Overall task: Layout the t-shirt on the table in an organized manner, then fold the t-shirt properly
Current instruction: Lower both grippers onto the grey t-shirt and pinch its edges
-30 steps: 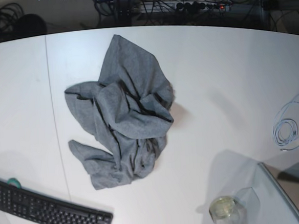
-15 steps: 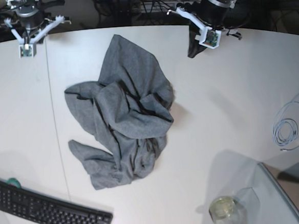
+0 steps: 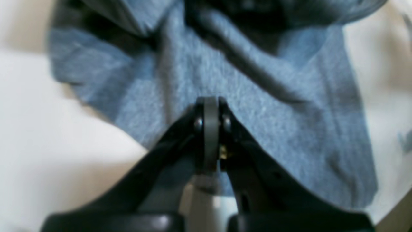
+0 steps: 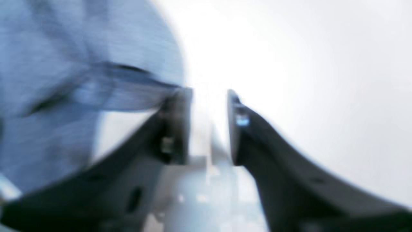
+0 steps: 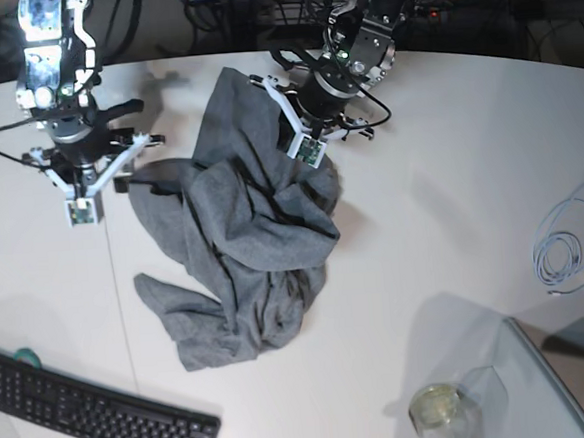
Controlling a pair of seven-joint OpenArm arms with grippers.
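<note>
The t-shirt (image 5: 241, 241) lies crumpled in a heap on the table (image 5: 449, 168), left of centre in the base view, one long flap running up toward the far edge and a lower lobe reaching toward the keyboard (image 5: 90, 412). Folds overlap so thickly that neck, sleeves and hem cannot be told apart.

The left gripper (image 5: 311, 154) hangs over the shirt's upper right part. In the left wrist view its jaws are pressed together, closed, with grey cloth (image 3: 257, 122) spread beyond and below the tips (image 3: 210, 106); no fabric shows between them, and whether the tips touch the cloth cannot be made out. That view is soft, and its upper edge is dark shadow.

The right gripper (image 5: 83, 210) stands over bare table just left of the shirt's left lobe. The right wrist view is heavily smeared by motion, but a bright gap shows between the two fingers (image 4: 209, 125), so the jaws are apart with nothing in them. Blurred cloth (image 4: 64, 80) fills its left side; the right side is white tabletop.

At the bottom right a glass panel (image 5: 545, 392) is cut off by the frame, a jar (image 5: 438, 409) beside it. A coiled cable (image 5: 560, 255) lies at the right edge.
</note>
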